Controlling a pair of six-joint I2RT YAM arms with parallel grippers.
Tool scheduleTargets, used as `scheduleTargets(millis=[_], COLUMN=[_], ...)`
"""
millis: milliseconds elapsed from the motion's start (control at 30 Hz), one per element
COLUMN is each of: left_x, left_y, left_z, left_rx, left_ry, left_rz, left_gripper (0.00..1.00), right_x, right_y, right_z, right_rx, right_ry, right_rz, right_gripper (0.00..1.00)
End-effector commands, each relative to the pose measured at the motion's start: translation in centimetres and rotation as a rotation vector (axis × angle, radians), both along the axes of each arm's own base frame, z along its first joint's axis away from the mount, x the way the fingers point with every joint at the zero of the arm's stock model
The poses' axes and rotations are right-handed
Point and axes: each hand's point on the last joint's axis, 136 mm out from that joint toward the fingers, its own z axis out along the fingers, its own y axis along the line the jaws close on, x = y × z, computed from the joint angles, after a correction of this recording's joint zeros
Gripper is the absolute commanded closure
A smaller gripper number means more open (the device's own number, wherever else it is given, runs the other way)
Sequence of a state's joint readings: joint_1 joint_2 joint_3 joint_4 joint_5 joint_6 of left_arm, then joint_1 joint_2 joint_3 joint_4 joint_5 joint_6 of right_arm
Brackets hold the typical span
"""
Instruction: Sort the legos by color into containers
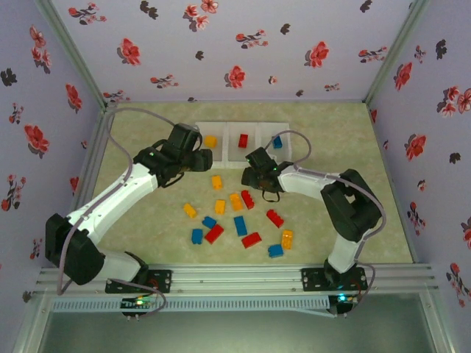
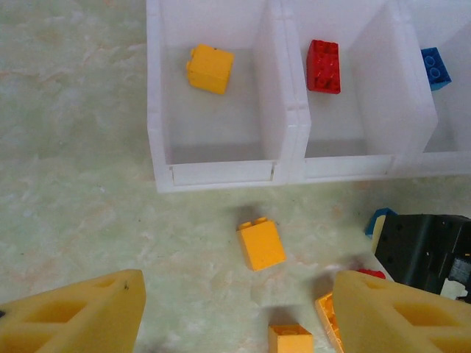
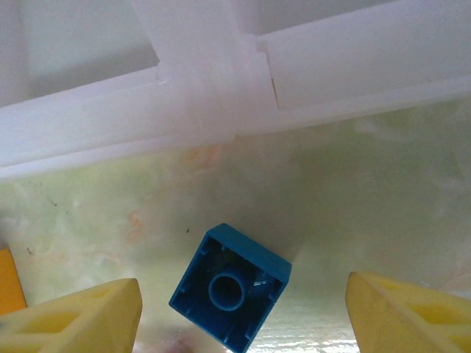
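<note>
state: right tool stood open around upturned blue brick | left tool open near orange brick | risk: skewed blue brick could twist out when pinched

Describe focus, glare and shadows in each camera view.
Top external view: soft, even light, slightly hazy, only faint shadows. Left wrist view: containers crisp, near yellow fingertips soft-edged, a soft shadow by the orange lego. Right wrist view: blue lego sharp, container wall soft and hazy, a dull lilac-grey.
</note>
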State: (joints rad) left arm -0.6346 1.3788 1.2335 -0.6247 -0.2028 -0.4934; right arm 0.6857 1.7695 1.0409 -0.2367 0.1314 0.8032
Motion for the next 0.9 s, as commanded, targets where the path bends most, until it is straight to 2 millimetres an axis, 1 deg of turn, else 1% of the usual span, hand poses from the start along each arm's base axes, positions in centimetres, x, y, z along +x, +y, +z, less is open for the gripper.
scheduleTargets(millis=[0, 100, 167, 467, 633, 733, 833, 867], left_x=[0.0, 0.0, 0.0, -0.2, -0.3, -0.3, -0.4, -0.4], left_y=[0.7, 0.7, 0.8, 0.9, 0.9, 1.0, 1.0, 1.0], left_z=[-0.6, -0.7, -0.5, -0.4, -0.3, -0.3, -0.1, -0.1], left_rx=[0.025, 0.026, 0.025, 0.03, 0.032, 0.034, 0.034, 0.034], left_ry=[0.004, 0.006, 0.003, 0.001, -0.001, -0.002, -0.005, -0.005], left_rz=[0.015, 0.016, 0.016, 0.01, 0.005, 0.004, 0.002, 0.002], left_gripper=[0.31, 0.31, 0.32, 0.32, 0.32, 0.32, 0.32, 0.32], right_x=[1.2, 1.4, 1.5, 1.7, 1.7, 1.6, 1.5, 1.5], right_y=[1.0, 1.0, 1.0, 1.2, 1.2, 1.2, 1.0, 0.9], right_z=[0.8, 0.5, 0.3, -0.7, -0.9, -0.9, -0.5, -0.3], right_rx=[0.04, 0.039, 0.038, 0.032, 0.027, 0.021, 0.015, 0.012], right_ry=[-0.042, -0.042, -0.04, -0.025, -0.023, -0.021, -0.026, -0.029], right_rz=[-0.057, -0.069, -0.083, -0.086, -0.083, -0.077, -0.064, -0.06], right_gripper=[0.27, 0.28, 0.32, 0.42, 0.51, 0.59, 0.68, 0.7])
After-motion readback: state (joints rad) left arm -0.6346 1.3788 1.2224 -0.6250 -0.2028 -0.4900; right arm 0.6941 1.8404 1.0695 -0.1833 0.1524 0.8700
